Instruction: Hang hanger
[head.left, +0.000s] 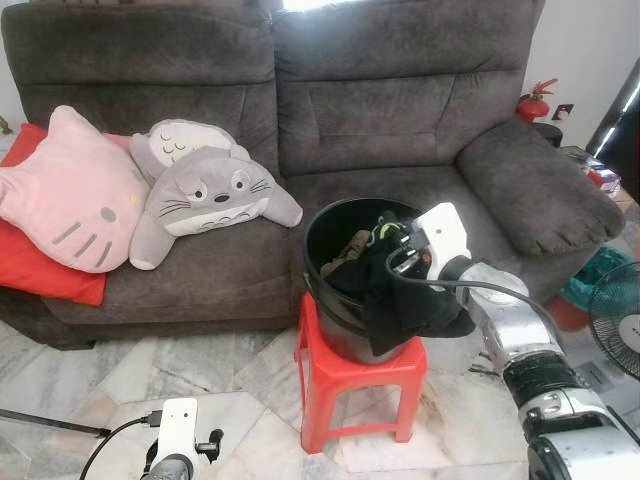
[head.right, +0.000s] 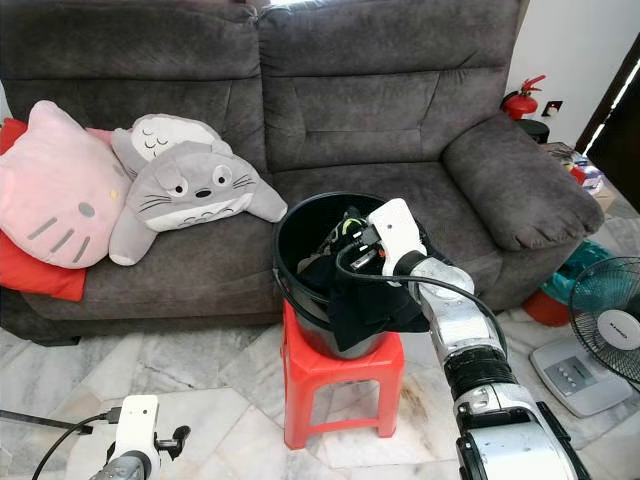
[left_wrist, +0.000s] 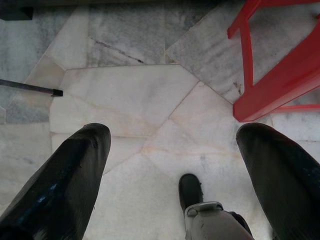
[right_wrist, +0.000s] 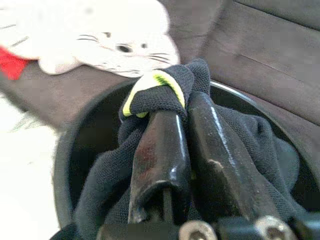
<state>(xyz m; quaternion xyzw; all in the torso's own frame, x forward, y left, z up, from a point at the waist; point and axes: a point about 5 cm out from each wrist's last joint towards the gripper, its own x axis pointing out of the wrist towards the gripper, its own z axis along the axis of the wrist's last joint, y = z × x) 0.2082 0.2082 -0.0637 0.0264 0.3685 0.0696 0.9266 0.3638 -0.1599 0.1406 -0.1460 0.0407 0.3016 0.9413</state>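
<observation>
A black bucket (head.left: 330, 300) full of clothes stands on a red plastic stool (head.left: 358, 385) in front of the sofa. My right gripper (right_wrist: 172, 107) reaches over the bucket's rim, shut on a dark garment (right_wrist: 165, 90) with a yellow-green trim. Part of that dark cloth (head.left: 405, 310) hangs over the bucket's front edge. My left gripper (left_wrist: 172, 165) hangs low at the left, open above the marble floor. I see no hanger.
A grey sofa (head.left: 400, 110) holds a pink cat cushion (head.left: 65, 195), a grey plush (head.left: 205, 195) and a red pillow (head.left: 50, 280). A fan (head.right: 610, 320) stands at the right, a thin dark rod (head.left: 50, 422) lies on the marble floor (head.left: 230, 390).
</observation>
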